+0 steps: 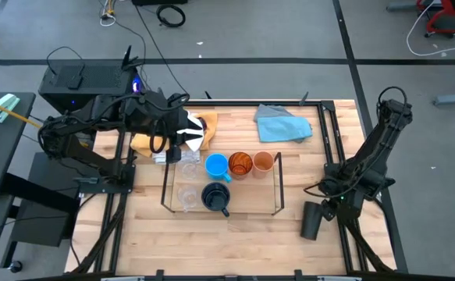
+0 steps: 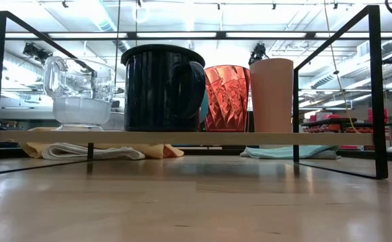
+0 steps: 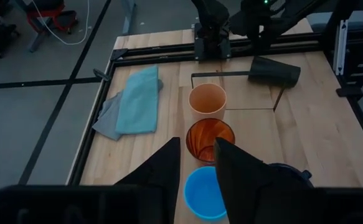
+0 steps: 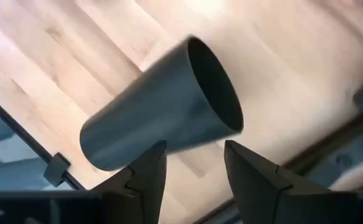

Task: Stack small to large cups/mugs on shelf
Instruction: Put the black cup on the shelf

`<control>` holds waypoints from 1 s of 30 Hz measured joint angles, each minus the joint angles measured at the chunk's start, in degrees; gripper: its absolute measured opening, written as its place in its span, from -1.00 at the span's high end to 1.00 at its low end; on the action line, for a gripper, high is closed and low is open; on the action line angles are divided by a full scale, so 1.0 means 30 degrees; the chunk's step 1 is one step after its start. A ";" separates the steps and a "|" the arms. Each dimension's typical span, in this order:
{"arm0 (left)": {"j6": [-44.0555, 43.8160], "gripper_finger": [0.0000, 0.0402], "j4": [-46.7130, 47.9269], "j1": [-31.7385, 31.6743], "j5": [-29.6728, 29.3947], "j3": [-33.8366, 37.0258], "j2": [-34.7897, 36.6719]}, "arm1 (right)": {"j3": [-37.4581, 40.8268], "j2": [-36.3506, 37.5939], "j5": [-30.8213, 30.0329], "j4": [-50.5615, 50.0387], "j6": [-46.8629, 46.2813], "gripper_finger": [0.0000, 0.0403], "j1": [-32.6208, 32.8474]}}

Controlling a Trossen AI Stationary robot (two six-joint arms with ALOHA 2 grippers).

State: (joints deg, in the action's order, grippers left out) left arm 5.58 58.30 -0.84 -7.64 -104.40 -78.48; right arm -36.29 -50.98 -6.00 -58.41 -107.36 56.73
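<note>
The wire shelf (image 1: pixel 278 187) stands mid-table. On its base stand two clear cups (image 1: pixel 187 181), a light-blue mug (image 1: pixel 217 165), an amber tumbler (image 1: pixel 240 164), a small orange cup (image 1: pixel 263 162) and a navy mug (image 1: pixel 215 197). My left gripper (image 3: pixel 198 163) is open and empty high above the cloths, behind the shelf's left part. A black cup (image 4: pixel 162 112) lies on its side on the table right of the shelf (image 1: pixel 312 221). My right gripper (image 4: pixel 195 163) is open just above it. I cannot tell whether it touches. A dark purple tumbler partly shows by my left gripper.
A blue cloth (image 1: pixel 282 123) lies at the far edge. Yellow and white cloths (image 1: pixel 204 125) lie under my left arm, far left of the shelf. The shelf's black uprights (image 2: pixel 376 87) rise around the cups. Bare wood lies in front of the shelf (image 1: pixel 235 242).
</note>
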 joint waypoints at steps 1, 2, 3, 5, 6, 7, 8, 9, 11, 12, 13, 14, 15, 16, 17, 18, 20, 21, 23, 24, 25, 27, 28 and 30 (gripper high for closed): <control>0.0000 0.47 0.0007 -0.0007 0.0067 0.0000 0.0000 | 0.0000 0.0048 0.0007 0.0054 0.0941 0.16 -0.0388; -0.0007 0.47 0.0000 -0.0007 0.0205 0.0000 0.0000 | 0.0000 0.0131 0.0037 0.0162 0.1733 0.15 -0.0807; -0.0054 0.47 0.0001 -0.0007 0.0368 0.0000 0.0000 | 0.0000 0.0269 0.0111 0.0177 0.2474 0.14 -0.1203; -0.0153 0.47 0.0012 0.0000 0.0492 0.0000 0.0000 | 0.0000 0.0578 0.0153 0.0244 0.4358 0.13 -0.2080; -0.0153 0.47 0.0042 0.0000 0.0502 0.0000 0.0000 | 0.0000 0.0751 0.0185 0.0272 0.5209 0.13 -0.2539; -0.0162 0.47 0.0080 0.0000 0.0502 0.0000 0.0000 | 0.0000 0.0979 0.0256 0.0277 0.6106 0.13 -0.3025; -0.0222 0.47 0.0087 -0.0003 0.0502 0.0000 0.0000 | 0.0000 0.1217 0.0405 0.0281 0.6975 0.13 -0.3531; -0.0286 0.47 0.0080 -0.0007 0.0502 0.0000 0.0000 | 0.0000 0.1449 0.0712 0.0254 0.7671 0.13 -0.4093; -0.0455 0.47 0.0087 -0.0004 0.0513 0.0000 0.0000 | 0.0000 0.1858 0.1447 0.0222 0.9144 0.13 -0.5190; -0.0568 0.47 0.0087 -0.0004 0.0625 0.0000 0.0000 | 0.0000 0.2061 0.1972 0.0226 0.9864 0.13 -0.5768; -0.0665 0.47 0.0082 -0.0007 0.0846 0.0000 0.0000 | 0.0000 0.2233 0.2546 0.0179 1.0509 0.13 -0.6328; -0.0731 0.46 0.0080 -0.0007 0.1081 0.0000 0.0000 | 0.0000 0.2347 0.3169 0.0120 1.1248 0.13 -0.6950; -0.0768 0.46 0.0087 0.0000 0.1251 0.0000 0.0000 | 0.0000 0.2412 0.3772 0.0120 1.1970 0.13 -0.7579; -0.0785 0.47 0.0087 0.0000 0.1343 0.0000 0.0000 | 0.0000 0.2431 0.4292 0.0124 1.2749 0.13 -0.8246; -0.0796 0.47 0.0087 0.0000 0.1461 0.0000 0.0000 | 0.0000 0.2429 0.4750 0.0124 1.3537 0.13 -0.8877; -0.0803 0.46 0.0087 0.0000 0.1548 0.0000 0.0000 | 0.0000 0.2398 0.5100 0.0131 1.4371 0.13 -0.9530; -0.0828 0.47 0.0087 -0.0007 0.1632 0.0000 0.0000 | 0.0000 0.2262 0.5638 0.0243 1.5845 0.13 -1.0889; -0.0914 0.47 0.0087 -0.0004 0.1635 0.0000 0.0000 | 0.0000 0.2204 0.5841 0.0427 1.6663 0.13 -1.1578; -0.1075 0.46 0.0087 0.0000 0.1646 0.0000 0.0000 | 0.0000 0.2094 0.6259 0.0611 1.8035 0.13 -1.2929; -0.1078 0.46 0.0087 0.0000 0.1646 0.0000 0.0000 | 0.0000 0.2006 0.6498 0.0625 1.8681 0.13 -1.3575; -0.1142 0.47 0.0087 -0.0002 0.1646 0.0000 0.0000 | 0.0000 0.1911 0.6783 0.0671 1.9311 0.13 -1.4192; -0.1199 0.47 0.0095 -0.0007 0.1646 0.0000 0.0000 | 0.0005 0.1713 0.7503 0.0815 2.0736 0.13 -1.5260; -0.1242 0.46 0.0095 -0.0005 0.1654 0.0000 0.0000 | 0.0007 0.1569 0.7884 0.0852 2.1362 0.13 -1.5740; -0.1298 0.47 0.0095 0.0000 0.1661 0.0000 0.0000 | 0.0000 0.1193 0.8702 0.0878 2.2657 0.13 -1.6699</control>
State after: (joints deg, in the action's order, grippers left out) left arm 1.69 58.59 -0.84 -2.66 -104.40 -78.48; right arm -36.29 -47.40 20.11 -55.78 -39.39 6.63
